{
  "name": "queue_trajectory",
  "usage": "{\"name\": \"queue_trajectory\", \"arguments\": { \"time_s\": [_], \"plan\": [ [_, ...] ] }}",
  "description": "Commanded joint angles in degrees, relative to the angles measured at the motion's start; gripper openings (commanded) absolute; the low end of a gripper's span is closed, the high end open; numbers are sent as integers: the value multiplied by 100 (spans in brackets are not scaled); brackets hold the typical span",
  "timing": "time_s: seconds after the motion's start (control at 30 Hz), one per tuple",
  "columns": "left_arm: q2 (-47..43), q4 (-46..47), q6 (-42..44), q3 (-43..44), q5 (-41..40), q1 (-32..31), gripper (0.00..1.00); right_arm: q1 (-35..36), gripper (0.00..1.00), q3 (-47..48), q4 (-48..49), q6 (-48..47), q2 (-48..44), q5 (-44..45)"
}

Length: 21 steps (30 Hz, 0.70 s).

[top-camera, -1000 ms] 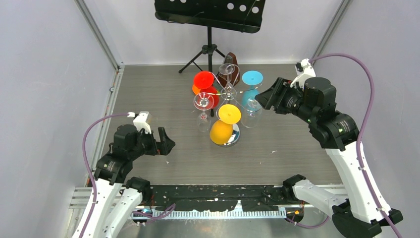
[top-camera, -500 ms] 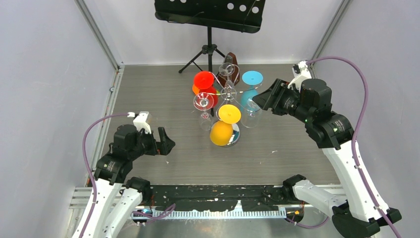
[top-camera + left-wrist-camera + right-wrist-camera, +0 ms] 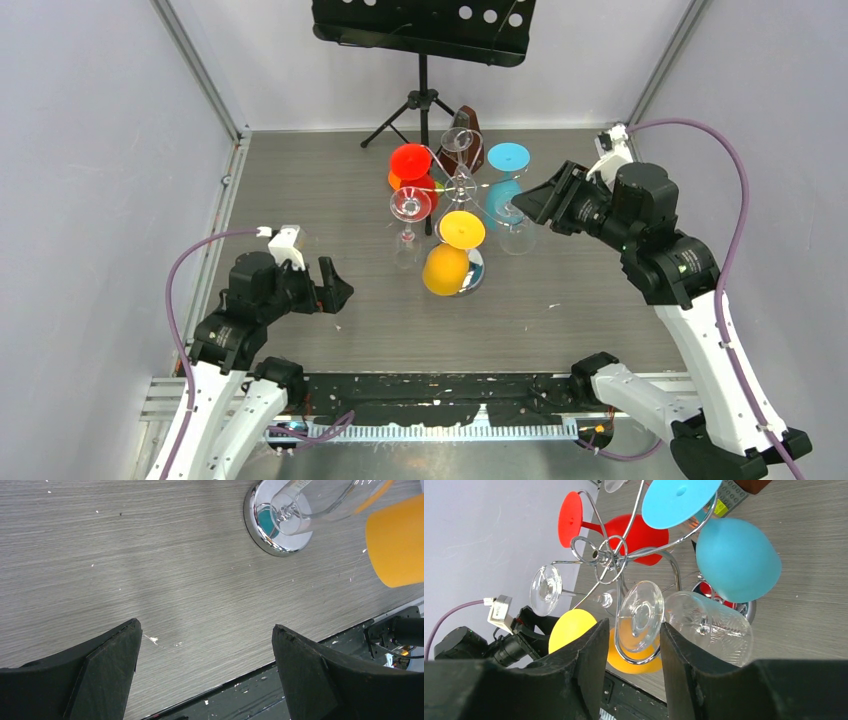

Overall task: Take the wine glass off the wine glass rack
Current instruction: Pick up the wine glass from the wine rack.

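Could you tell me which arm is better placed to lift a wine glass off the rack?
Right. The right claw is at the rack, a clear wine glass framed between its jaws. The left claw hangs open, well short of the rack.

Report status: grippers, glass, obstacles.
Left gripper open, empty. Right gripper open at clear wine glass foot, glass on wine glass rack. Blue wine glass adjacent.

Grey woodgrain table (image 3: pixel 300 200) (pale walls (image 3: pixel 80 150) around).

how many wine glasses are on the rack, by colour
clear wine glasses: 3
red wine glass: 1
blue wine glass: 1
yellow wine glass: 1
total: 6
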Motion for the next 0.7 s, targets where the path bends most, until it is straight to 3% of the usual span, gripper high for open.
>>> {"name": "queue_trajectory", "arguments": {
  "time_s": [0.0,0.67],
  "plan": [
    [-49,85,65,61,-32,-29,99,0,47,14,467,170,-146,-314],
    [-71,80,50,61,-76,-30,99,0,45,-430,859,418,-184,-415]
  ]
}}
